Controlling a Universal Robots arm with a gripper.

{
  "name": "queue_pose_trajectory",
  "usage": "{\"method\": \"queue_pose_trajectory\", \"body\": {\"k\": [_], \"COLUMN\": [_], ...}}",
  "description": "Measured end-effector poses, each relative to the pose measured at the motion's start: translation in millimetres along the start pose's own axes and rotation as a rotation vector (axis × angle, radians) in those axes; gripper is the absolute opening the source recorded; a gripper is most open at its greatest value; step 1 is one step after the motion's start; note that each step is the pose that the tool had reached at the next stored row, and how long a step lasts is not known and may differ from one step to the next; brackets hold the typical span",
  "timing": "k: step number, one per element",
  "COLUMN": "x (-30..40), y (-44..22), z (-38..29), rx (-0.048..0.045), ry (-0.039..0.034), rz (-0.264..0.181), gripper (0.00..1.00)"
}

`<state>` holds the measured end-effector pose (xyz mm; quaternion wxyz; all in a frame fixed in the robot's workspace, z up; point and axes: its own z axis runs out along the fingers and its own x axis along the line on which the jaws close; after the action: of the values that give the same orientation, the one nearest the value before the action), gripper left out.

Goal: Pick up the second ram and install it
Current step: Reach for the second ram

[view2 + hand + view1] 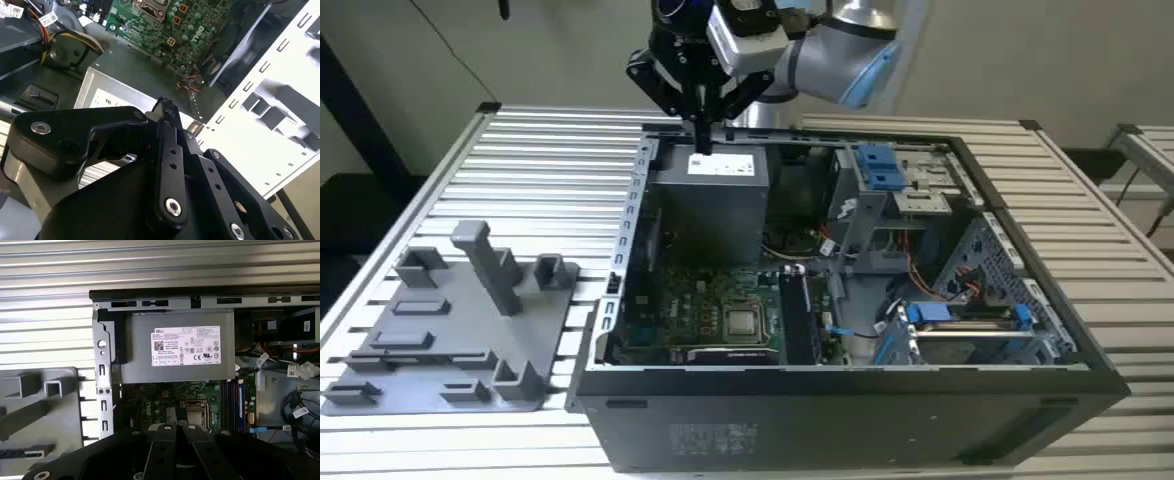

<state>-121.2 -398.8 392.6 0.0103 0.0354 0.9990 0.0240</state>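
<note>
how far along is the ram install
Done: the memory slots beside the processor socket look occupied, though I cannot count sticks. In hand: the gripper hangs above the power supply, fingers together; whether they pinch the second ram is unclear. Left: nothing here proves it is seated.

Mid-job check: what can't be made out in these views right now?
1. Whether the second ram lies on the grey fixture: too small in the exterior view; the first wrist view's edge cuts the fixture off.
2. Memory slots: the gripper covers one end in the first wrist view; whether sticks sit in them is too small to tell.
3. Under the power supply: hidden by it in the exterior view.
</note>
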Motion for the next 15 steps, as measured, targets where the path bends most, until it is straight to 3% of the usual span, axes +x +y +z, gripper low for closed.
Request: {"method": "queue_pose_trajectory", "body": {"k": [15], "x": [1.6], "y": [-0.1], "z": [-0.1], "rx": [0.0001], "ry": [0.0001], "rz": [0.000], "gripper": [0.11]}}
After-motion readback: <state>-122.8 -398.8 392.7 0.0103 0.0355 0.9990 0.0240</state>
